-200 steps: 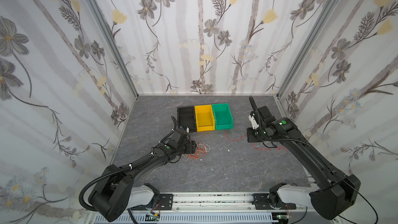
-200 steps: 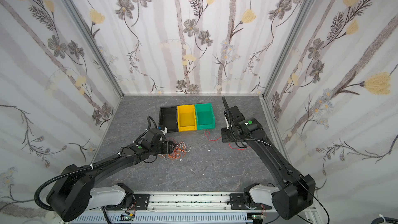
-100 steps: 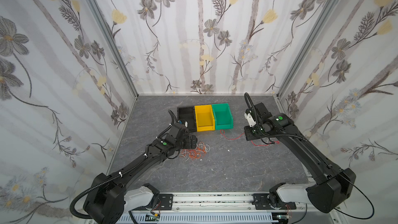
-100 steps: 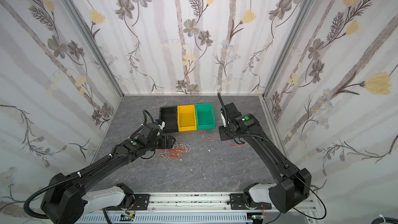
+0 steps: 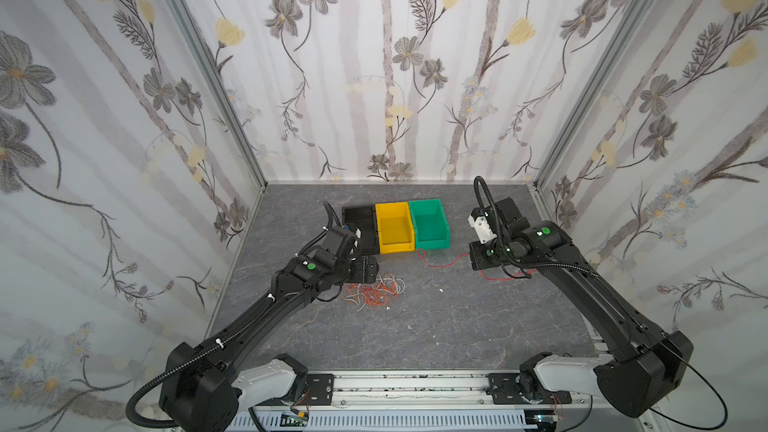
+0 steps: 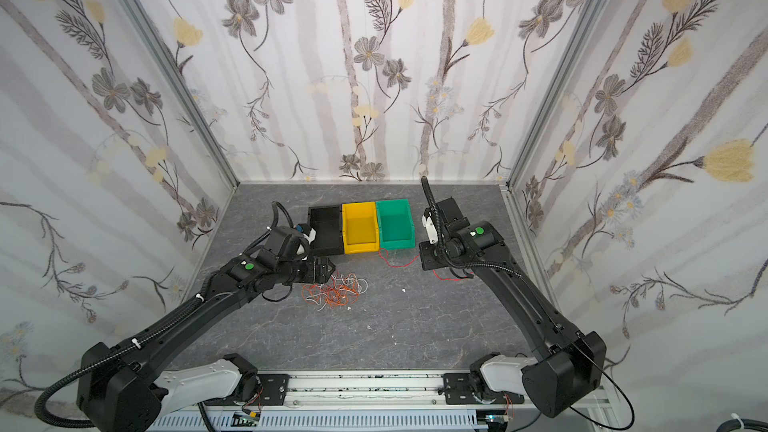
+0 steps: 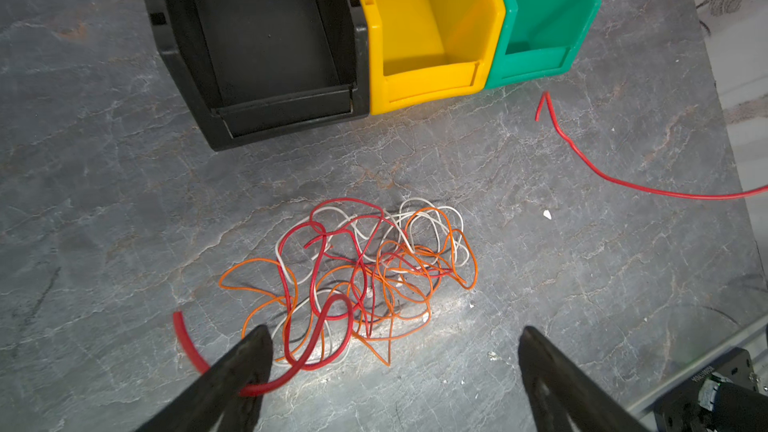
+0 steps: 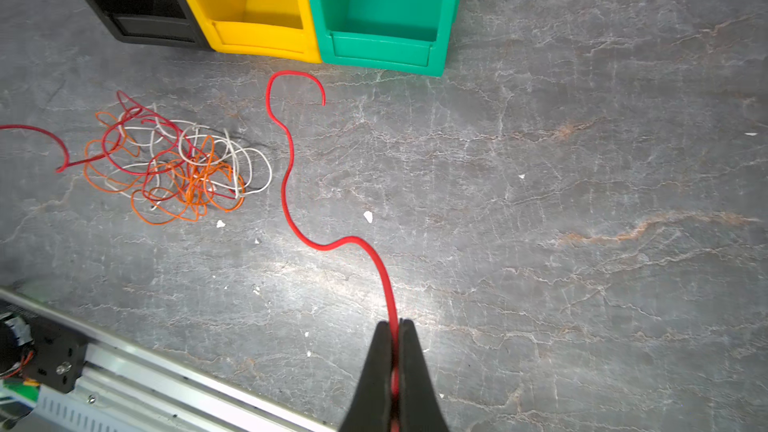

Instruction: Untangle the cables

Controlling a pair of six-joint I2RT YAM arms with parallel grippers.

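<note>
The right gripper [image 8: 394,322] pinches one red cable [image 8: 286,178] that trails toward the green bin [image 8: 380,49] — the left gripper [image 7: 393,330] hangs spread wide over the tangle of cables [image 7: 374,272] (red, orange, white) on the table [image 7: 582,284].

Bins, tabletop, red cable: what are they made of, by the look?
Black bin, yellow bin, green bin: moulded plastic, smooth slight sheen, uniform colour, moulded lips. Tabletop: grey veined stone look, matt; possibly printed laminate. Red cable: glossy flexible sheath, likely plastic insulation; core unseen.
</note>
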